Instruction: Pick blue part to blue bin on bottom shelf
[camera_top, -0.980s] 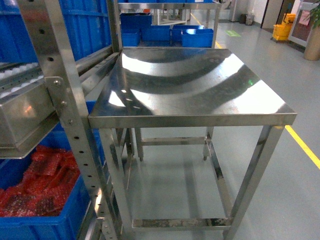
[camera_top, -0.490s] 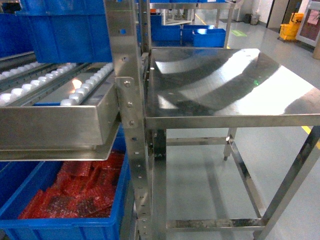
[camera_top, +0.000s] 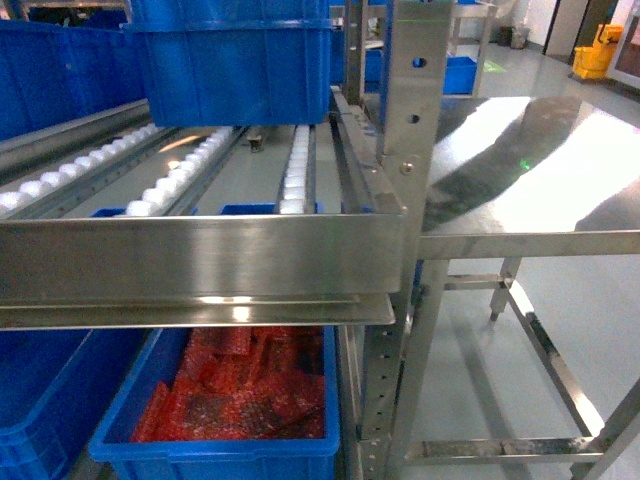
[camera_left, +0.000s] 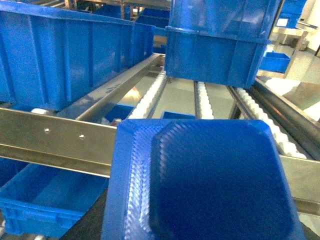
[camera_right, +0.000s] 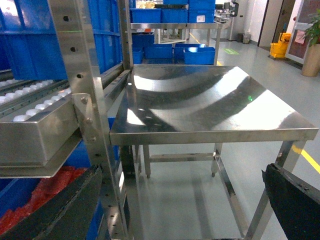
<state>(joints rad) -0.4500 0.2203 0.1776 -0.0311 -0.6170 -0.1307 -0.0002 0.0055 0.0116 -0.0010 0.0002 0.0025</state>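
Observation:
The blue part (camera_left: 200, 180), a textured blue plastic piece with a raised rim, fills the foreground of the left wrist view. My left gripper is shut on it. Only one dark finger (camera_left: 92, 222) shows at its lower left edge; the rest of the jaws is hidden behind the part. Below the roller tier, an empty blue bin (camera_left: 42, 200) stands at the lower left; the head view shows it as well (camera_top: 45, 395). The bottom shelf's rails under it are hidden. My right gripper (camera_right: 175, 215) is open with nothing between its fingers, facing the steel table.
Beside the empty bin stands a blue bin of red bags (camera_top: 235, 400). Above them runs the roller tier (camera_top: 200, 255) carrying stacked blue bins (camera_top: 235, 60). A perforated upright (camera_top: 410, 150) separates the rack from a shiny steel table (camera_top: 540, 170) on the right.
The head view has swung left. The rack with its rollers and bins now fills the frame. The steel table has slid to the right edge.

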